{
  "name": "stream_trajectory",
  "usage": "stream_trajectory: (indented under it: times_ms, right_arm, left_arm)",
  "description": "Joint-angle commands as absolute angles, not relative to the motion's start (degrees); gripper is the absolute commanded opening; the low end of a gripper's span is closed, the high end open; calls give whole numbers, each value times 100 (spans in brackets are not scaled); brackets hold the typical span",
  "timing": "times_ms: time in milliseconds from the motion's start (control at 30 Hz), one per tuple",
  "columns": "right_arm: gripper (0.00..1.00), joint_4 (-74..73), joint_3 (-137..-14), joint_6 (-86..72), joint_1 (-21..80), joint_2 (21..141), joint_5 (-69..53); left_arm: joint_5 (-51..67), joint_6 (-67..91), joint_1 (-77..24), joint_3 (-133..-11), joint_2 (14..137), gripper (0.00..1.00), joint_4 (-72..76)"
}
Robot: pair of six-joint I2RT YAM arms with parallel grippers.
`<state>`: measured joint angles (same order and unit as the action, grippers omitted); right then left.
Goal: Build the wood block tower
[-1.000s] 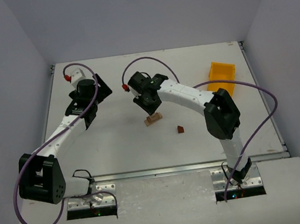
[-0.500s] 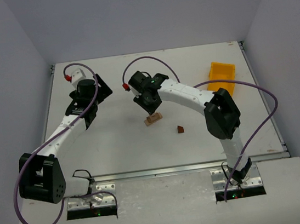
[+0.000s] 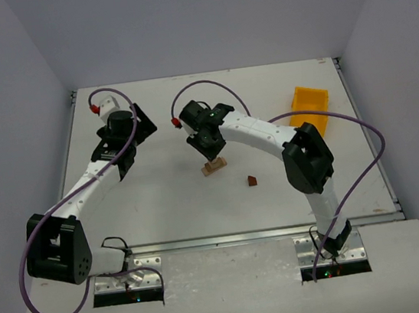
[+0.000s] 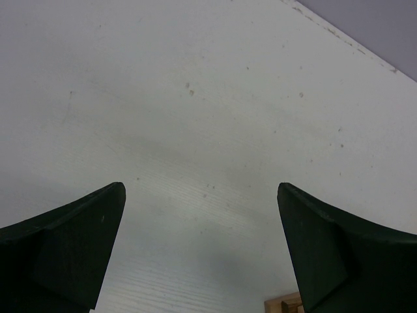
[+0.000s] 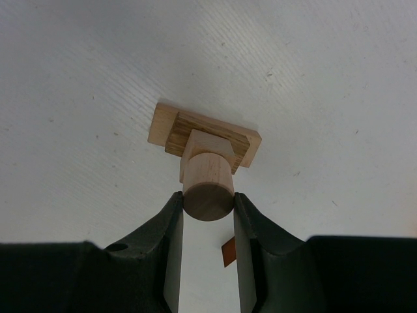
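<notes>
The wood block tower stands mid-table. In the right wrist view it is a flat pale-tan base plank with a darker brown block on it and a small pale block on top of that. My right gripper is shut on a wooden cylinder that stands upright on that block. Seen from above, the right gripper hangs right over the stack. The dark reddish-brown wedge lies loose on the table to the right of the stack, and shows between my right fingers. My left gripper is open and empty; a plank corner shows by its right finger.
A yellow bin sits at the back right of the table. My left arm reaches to the back left, apart from the stack. Grey walls close the table on three sides.
Almost nothing has moved. The right gripper stays shut on the cylinder over the stack, and the left arm is still.
</notes>
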<state>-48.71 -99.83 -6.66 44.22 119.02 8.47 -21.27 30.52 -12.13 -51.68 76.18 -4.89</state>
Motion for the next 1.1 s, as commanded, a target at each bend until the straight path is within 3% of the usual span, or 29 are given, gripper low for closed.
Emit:
stream_trajectory:
  times_ms: [0, 1067]
  right_arm:
    - [17, -4746, -10122, -686, 4377, 11923, 794]
    - [24, -4799, -10055, -729, 4377, 11936, 747]
  left_arm:
    - [-2101, 3111, -1125, -5194, 7620, 100, -216]
    - [-2074, 3111, -1125, -5197, 7620, 100, -220]
